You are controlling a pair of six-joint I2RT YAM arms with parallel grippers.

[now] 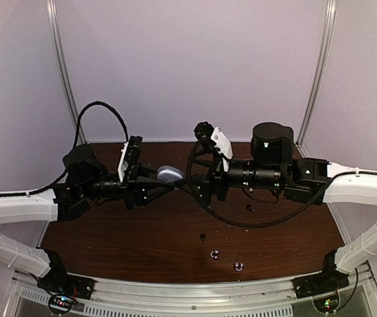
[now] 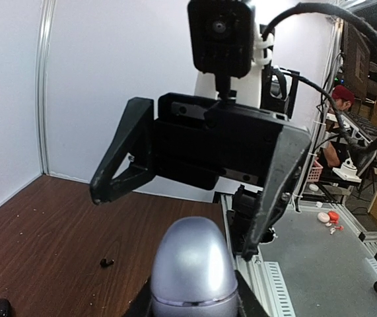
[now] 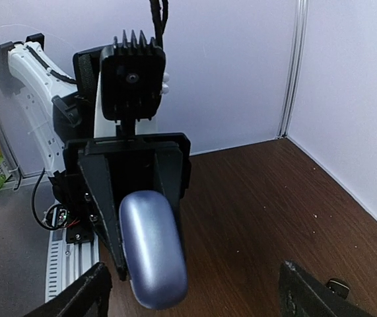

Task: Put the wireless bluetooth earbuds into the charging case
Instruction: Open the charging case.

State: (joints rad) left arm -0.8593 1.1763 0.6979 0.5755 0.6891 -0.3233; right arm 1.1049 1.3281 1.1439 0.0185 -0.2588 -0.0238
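While the four tiny earbuds (image 1: 214,253) lie loose on the brown worktop (image 1: 109,244), toward the front and right, the case (image 3: 152,247) is up in the air over the middle of it. Two earbuds are black and two are shiny and pale.

The case is smooth, silver-purple and shaped like an egg, and its lid looks closed. The left jaws are squeezed tight on one end of it. The other end sticks out toward the right arm (image 1: 360,185). The right jaws are spread wide and hold nothing. Their two tips sit on either side of the free end of the case, close to it, but I cannot tell if they touch it.

The left arm (image 1: 16,208) reaches in from the left. Black cables (image 1: 99,103) loop over both arms. The worktop is dark wood with small crumbs on it. A metal rail (image 1: 195,297) runs along its front. Pale walls (image 1: 195,59) stand behind and beside it, with thin metal poles in the corners.
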